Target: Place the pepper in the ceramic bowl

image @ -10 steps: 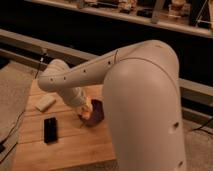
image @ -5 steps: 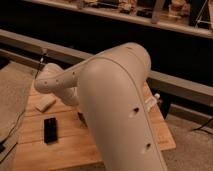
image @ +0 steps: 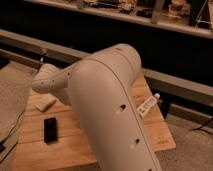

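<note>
Robot arm over wooden tabletop [image: 155,137]; arm's bulk fills the centre of the view.

Hand: hidden behind the large white arm [image: 107,107]; its opening and any load cannot be told. Pepper and ceramic bowl: not visible, the arm covers the tabletop's middle. Visible items: pale cream block [image: 46,104] at the left, just beside the arm's forward link; black flat device [image: 50,129] nearer the front left edge; white labelled item [image: 148,105] at the right edge. Change from half a second ago: the arm uncovers more of the tabletop's right side.
</note>
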`<move>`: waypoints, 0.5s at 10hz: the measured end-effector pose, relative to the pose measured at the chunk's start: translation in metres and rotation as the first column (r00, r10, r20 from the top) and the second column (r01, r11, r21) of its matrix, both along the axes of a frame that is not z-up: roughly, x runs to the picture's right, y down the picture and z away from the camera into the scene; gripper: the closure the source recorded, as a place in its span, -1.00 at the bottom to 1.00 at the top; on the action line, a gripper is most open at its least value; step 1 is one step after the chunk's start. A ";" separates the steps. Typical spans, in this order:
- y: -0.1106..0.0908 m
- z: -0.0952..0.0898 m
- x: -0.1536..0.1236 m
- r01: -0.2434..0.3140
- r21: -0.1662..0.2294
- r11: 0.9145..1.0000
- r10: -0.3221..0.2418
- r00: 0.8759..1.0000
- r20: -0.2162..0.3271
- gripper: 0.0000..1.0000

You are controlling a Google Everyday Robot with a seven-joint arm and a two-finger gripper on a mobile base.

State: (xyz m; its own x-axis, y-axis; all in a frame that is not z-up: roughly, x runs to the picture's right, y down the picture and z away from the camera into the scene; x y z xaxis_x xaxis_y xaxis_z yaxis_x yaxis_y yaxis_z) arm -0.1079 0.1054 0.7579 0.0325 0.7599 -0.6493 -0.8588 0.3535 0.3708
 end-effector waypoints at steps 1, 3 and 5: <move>0.000 0.000 -0.001 -0.003 -0.003 1.000 0.003 1.000 -0.002 0.24; 0.000 0.001 -0.001 -0.007 -0.004 1.000 0.007 1.000 -0.007 -0.16; 0.000 0.001 -0.002 -0.010 -0.005 1.000 0.010 1.000 -0.009 -0.50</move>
